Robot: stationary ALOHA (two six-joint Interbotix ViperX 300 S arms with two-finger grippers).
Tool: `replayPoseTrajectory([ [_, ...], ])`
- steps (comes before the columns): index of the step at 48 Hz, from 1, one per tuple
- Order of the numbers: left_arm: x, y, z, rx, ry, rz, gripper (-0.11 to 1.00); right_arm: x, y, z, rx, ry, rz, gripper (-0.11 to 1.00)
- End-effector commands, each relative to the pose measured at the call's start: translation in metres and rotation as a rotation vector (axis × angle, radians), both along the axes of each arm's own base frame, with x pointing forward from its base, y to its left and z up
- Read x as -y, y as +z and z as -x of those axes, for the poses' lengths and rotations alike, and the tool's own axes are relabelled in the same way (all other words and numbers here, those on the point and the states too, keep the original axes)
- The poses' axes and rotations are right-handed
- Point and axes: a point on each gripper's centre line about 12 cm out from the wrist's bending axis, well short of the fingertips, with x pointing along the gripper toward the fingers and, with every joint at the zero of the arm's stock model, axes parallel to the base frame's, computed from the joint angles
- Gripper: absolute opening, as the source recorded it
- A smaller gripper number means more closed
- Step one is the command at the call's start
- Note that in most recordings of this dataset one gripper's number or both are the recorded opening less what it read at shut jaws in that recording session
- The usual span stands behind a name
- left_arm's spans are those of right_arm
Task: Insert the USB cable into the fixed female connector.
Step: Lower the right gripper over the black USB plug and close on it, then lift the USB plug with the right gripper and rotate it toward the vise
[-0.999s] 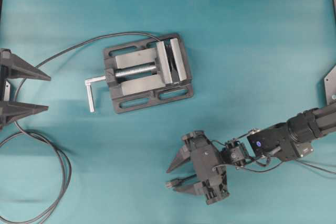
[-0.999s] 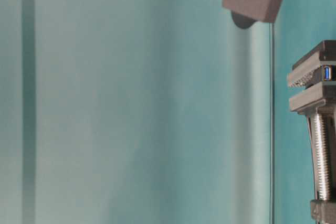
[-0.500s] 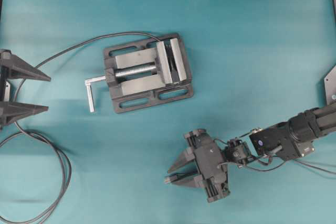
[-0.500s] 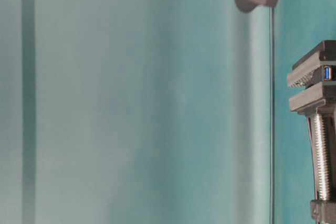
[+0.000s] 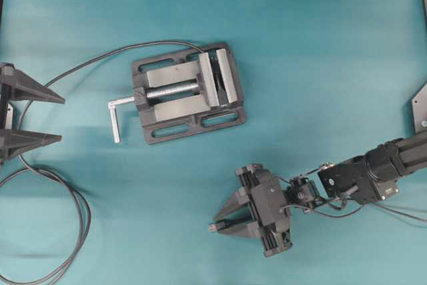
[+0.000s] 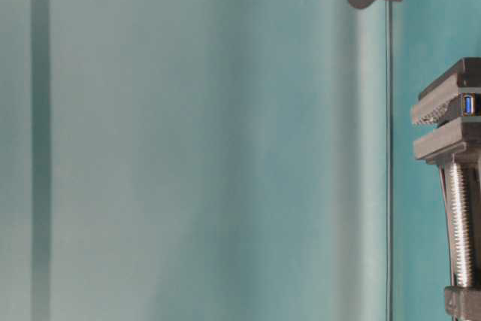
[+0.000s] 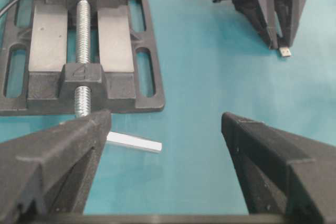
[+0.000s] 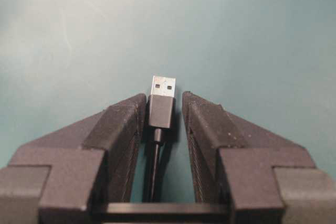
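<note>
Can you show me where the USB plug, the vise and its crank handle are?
USB cable (image 8: 161, 109): right wrist view, dark plug body between the fingers.
Vise (image 5: 189, 92): overhead view, on its screw.
Crank handle (image 5: 115, 119): overhead view, silvery bar.

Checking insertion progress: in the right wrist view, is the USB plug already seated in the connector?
No. The USB plug sits between the right gripper's fingers over bare table, its metal tip exposed.

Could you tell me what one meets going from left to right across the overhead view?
Left gripper → vise crank handle → vise → USB cable plug held in the right gripper → right arm.
</note>
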Motion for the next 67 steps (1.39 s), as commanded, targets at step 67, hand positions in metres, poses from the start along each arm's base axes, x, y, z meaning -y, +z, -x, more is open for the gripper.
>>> replayPoseTrajectory([
  [67,-0.002,0.003,-0.002,-0.002,0.011,0.0,1.0,-0.001,-0.013,0.004,-0.065,-0.13,-0.081,0.21],
])
